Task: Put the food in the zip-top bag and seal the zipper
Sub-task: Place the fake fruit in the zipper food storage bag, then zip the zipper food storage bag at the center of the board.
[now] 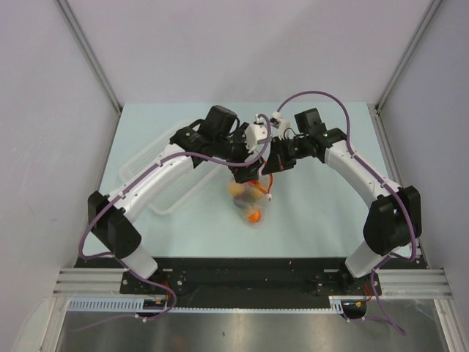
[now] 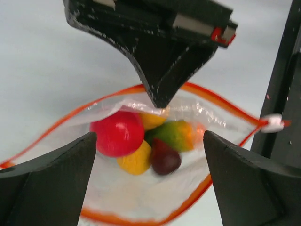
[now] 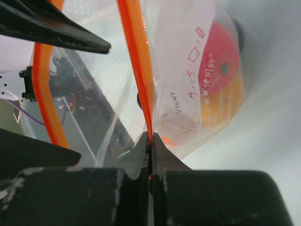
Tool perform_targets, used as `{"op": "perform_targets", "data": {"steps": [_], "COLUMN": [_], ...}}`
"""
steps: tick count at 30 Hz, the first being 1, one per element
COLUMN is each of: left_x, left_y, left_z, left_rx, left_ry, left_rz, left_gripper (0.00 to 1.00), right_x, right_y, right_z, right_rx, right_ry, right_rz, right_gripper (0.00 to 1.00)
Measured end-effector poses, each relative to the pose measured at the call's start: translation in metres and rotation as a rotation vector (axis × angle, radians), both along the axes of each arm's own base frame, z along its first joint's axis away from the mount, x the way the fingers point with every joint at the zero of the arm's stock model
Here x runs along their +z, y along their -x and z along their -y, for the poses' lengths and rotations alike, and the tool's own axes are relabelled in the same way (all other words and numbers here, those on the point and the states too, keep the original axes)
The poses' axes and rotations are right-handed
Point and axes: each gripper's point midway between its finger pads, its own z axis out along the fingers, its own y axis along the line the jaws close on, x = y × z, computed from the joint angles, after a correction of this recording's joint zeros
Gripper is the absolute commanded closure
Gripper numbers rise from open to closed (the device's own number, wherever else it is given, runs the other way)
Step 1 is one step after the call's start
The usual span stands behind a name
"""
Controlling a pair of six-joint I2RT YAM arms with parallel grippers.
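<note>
The clear zip-top bag hangs at the table's centre between both grippers, its mouth spread open. In the left wrist view the food lies inside the bag: a red fruit, a yellow piece, a dark purple-brown piece and a green-orange piece. My right gripper is shut on the red-orange zipper at the far lip. My left gripper is open, its fingers straddling the near lip. The zipper's white end is at the right.
A translucent white basket lies on the pale table under my left arm. My right gripper sits close above the bag mouth, facing my left one. Grey enclosure walls stand on both sides and at the back.
</note>
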Motion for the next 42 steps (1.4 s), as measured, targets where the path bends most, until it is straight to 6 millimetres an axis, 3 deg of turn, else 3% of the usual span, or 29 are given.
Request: {"op": "perform_targets", "data": {"steps": [2,6,11,17,23,30,31,35,39,42], "left_x": [-0.003,0.016,0.026,-0.002,-0.035,-0.062,-0.066,-0.071,-0.068,-0.054], "left_y": [0.006,0.022,0.060,0.093,0.092,0.087,0.087,0.088,0.095,0.102], "left_z": [-0.004,-0.005,0.000,0.016,0.016,-0.004,-0.008,-0.018,-0.011,0.008], "left_rx": [-0.025,-0.129,-0.283,-0.423,-0.448,-0.448,-0.449,-0.458,-0.451,-0.420], "left_ry": [-0.026,-0.015,-0.028,-0.122,-0.235,-0.338,-0.354,-0.385,-0.344,-0.261], "left_rz": [-0.014,0.021,0.095,0.132,0.148,0.185,0.190,0.207,0.175,0.152], "left_gripper": [0.00,0.02,0.09,0.35,0.36,0.39,0.42,0.85,0.99,1.00], "right_x": [0.000,-0.001,0.000,0.005,0.013,0.014,0.013,0.014,0.018,0.029], "right_y": [0.003,0.006,0.010,0.019,0.029,0.037,0.038,0.039,0.036,0.027], "right_z": [0.000,0.001,-0.001,-0.006,-0.016,-0.019,-0.019,-0.019,-0.023,-0.030], "right_rx": [0.012,0.033,0.055,0.101,0.173,0.219,0.222,0.228,0.230,0.222], "right_ry": [0.000,-0.001,-0.006,-0.006,-0.010,0.002,0.002,0.002,-0.007,-0.024], "right_rz": [-0.004,-0.003,-0.002,0.011,0.057,0.070,0.072,0.073,0.087,0.116], "right_gripper": [1.00,1.00,1.00,1.00,1.00,1.00,1.00,1.00,0.97,0.63]}}
